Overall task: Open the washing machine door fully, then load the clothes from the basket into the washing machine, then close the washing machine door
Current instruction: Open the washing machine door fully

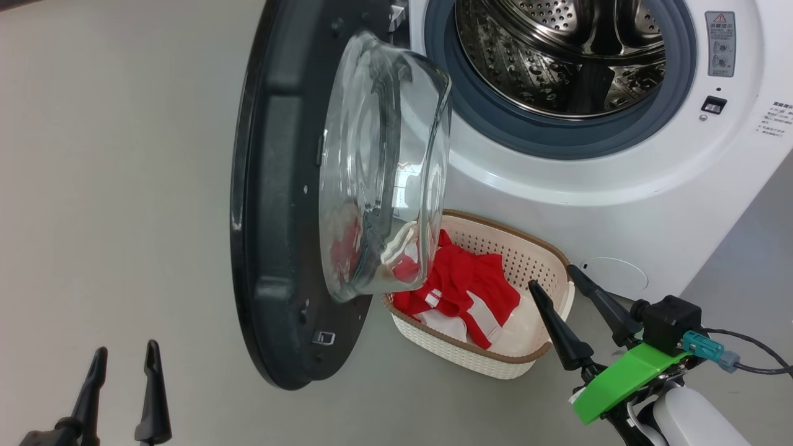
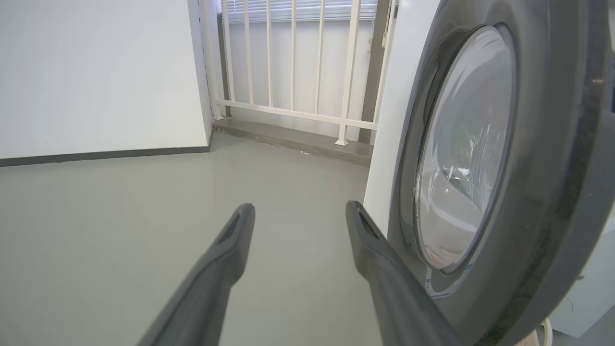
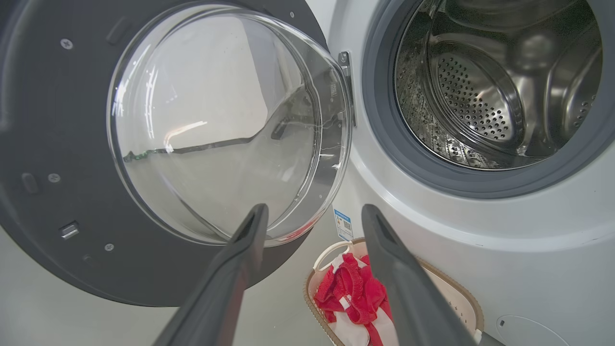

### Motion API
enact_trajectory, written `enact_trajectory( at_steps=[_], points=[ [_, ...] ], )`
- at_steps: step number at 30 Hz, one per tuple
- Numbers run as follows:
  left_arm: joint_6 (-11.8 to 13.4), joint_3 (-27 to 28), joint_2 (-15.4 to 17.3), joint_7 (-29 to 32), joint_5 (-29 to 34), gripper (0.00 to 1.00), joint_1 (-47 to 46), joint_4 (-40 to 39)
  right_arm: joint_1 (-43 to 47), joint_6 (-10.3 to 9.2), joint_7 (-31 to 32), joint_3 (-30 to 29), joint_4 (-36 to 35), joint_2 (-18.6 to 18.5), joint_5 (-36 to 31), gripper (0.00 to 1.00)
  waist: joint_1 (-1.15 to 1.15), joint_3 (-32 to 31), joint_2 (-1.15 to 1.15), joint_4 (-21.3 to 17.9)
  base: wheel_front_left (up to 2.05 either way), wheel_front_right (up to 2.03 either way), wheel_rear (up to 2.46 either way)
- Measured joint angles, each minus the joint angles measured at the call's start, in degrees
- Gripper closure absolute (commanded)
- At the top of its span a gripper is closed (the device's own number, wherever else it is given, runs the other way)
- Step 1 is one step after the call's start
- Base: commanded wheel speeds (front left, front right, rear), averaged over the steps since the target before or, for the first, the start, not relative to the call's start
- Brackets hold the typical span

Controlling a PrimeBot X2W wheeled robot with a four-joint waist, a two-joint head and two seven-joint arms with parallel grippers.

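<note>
Right gripper [image 1: 552, 277] is being held open at three o'clock of the basket [image 1: 471, 359]; the clothes [image 1: 464, 285], likely light and limp, are best pinched at a bunched fold.

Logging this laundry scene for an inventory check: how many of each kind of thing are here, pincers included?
washing machine: 1
washing machine door: 1, open
basket: 1
clothes bundle: 1, red and white, in the basket
pincers: 2, left pincer and right pincer, both open
Total: 6
</note>
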Motion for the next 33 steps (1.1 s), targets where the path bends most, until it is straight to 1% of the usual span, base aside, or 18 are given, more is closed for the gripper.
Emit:
enact_trajectory(
  at_steps=[14, 15, 16, 17, 18, 19, 20, 21, 26, 33],
  points=[
    [0.0, 0.07, -0.07, 0.0, -0.07, 0.0, -0.02, 0.0, 0.0, 0.0, 0.0, -0.14, 0.07, 0.05, 0.0, 0.0, 0.0, 0.15, 0.0, -0.02, 0.0, 0.0, 0.0],
    [0.0, 0.07, -0.07, 0.0, -0.08, 0.02, -0.04, 0.0, 0.0, 0.0, 0.0, -0.16, 0.08, 0.1, 0.0, 0.0, 0.0, 0.16, 0.0, -0.03, 0.0, 0.0, 0.0],
    [0.0, 0.07, -0.07, 0.0, -0.08, 0.07, -0.06, 0.01, 0.0, 0.0, 0.0, -0.21, 0.08, 0.15, 0.0, 0.0, 0.0, 0.16, 0.0, -0.04, 0.0, 0.0, 0.0],
    [0.0, 0.08, -0.07, 0.0, -0.11, 0.2, -0.07, 0.01, 0.0, 0.0, 0.0, -0.25, 0.08, 0.22, 0.0, 0.0, 0.0, 0.14, 0.0, -0.04, 0.0, 0.0, 0.0],
    [0.0, 0.08, -0.07, 0.0, -0.15, 0.5, -0.07, 0.02, 0.0, 0.0, 0.0, -0.27, 0.08, 0.3, 0.0, 0.0, 0.0, 0.11, 0.0, -0.05, 0.0, 0.0, 0.0],
    [0.0, 0.09, -0.07, 0.0, -0.15, 0.64, -0.09, 0.02, 0.0, 0.0, 0.0, -0.31, 0.11, 0.37, 0.0, 0.0, 0.0, 0.06, 0.0, -0.05, 0.0, 0.0, 0.0],
    [0.0, 0.1, -0.07, 0.0, -0.15, 0.91, -0.1, 0.02, 0.0, 0.0, 0.0, -0.32, 0.14, 0.45, 0.0, 0.0, 0.0, -0.01, 0.0, -0.05, 0.0, 0.0, 0.0],
    [0.0, 0.11, -0.07, 0.0, -0.15, 1.0, -0.12, 0.02, 0.0, 0.0, 0.0, -0.35, 0.15, 0.54, 0.0, 0.0, 0.0, -0.08, 0.0, -0.03, 0.0, 0.0, 0.0],
    [0.0, 0.24, -0.02, 0.0, -0.16, 1.0, -0.18, -0.79, 0.0, 0.0, 0.0, -0.48, 0.31, 0.79, 0.01, 0.0, 0.0, -0.27, 0.0, 0.05, 0.0, 0.0, 0.0],
    [0.0, 0.88, 0.05, 0.0, -0.86, 1.0, -1.32, -5.46, 0.0, 0.0, -0.01, -0.63, 0.32, 1.0, 0.01, 0.0, 0.0, -0.15, 0.0, 0.07, 0.0, 0.0, 0.0]
  ],
)
